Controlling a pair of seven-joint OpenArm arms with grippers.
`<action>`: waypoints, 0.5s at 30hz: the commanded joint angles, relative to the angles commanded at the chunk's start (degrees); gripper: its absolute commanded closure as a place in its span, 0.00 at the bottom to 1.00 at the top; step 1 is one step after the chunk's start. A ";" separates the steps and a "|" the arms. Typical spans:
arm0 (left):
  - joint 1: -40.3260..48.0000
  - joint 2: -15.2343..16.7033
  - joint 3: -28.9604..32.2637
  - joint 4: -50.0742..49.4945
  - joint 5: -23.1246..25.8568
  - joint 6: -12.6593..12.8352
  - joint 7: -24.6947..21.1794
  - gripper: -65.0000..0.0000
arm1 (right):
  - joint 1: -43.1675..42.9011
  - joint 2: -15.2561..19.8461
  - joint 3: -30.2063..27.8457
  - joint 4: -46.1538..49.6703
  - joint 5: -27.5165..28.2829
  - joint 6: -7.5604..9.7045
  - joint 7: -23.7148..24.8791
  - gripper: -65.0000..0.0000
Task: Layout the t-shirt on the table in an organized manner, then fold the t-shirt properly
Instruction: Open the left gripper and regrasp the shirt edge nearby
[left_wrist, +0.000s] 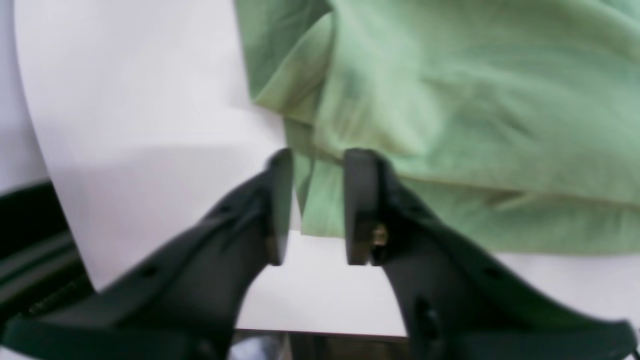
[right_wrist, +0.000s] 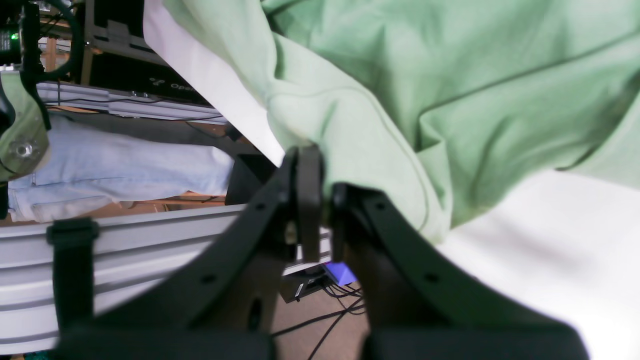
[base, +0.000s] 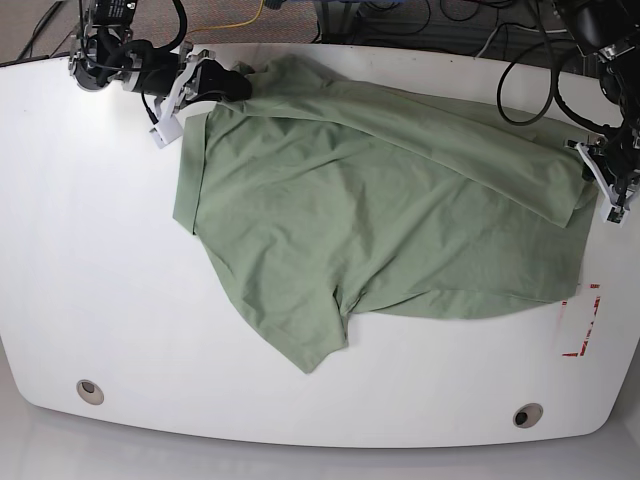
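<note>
Starting at the left of the base view, we saw the right gripper (base: 232, 84) at the far left corner of the table (base: 90, 250), its fingers pinched tight on a fold of the shirt (base: 380, 200) hem. In the right wrist view that gripper (right_wrist: 320, 200) had green cloth squeezed between almost touching pads, with the table edge just beneath.

The shirt lay spread across the middle of the table, long axis running left to right, one sleeve pointing toward the near edge.

At the right, the left gripper (base: 596, 172) sat at the shirt's far right edge, near the red tape mark (base: 585, 320). In the left wrist view its fingers (left_wrist: 280, 205) stood slightly apart, straddling a shirt corner (left_wrist: 320, 200); we could not tell whether they gripped it.
</note>
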 joint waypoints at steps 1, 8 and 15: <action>-0.18 0.00 0.00 -0.70 0.00 0.00 -0.44 0.63 | 0.00 0.00 0.00 0.00 0.00 0.00 0.00 1.00; -4.40 0.00 0.26 -9.76 0.00 0.00 -1.05 0.63 | 0.00 0.09 -0.09 0.00 0.00 0.00 0.00 1.00; -5.01 0.00 1.14 -10.37 0.00 0.00 -1.05 0.63 | -0.09 0.09 -0.09 0.00 0.00 0.00 0.00 1.00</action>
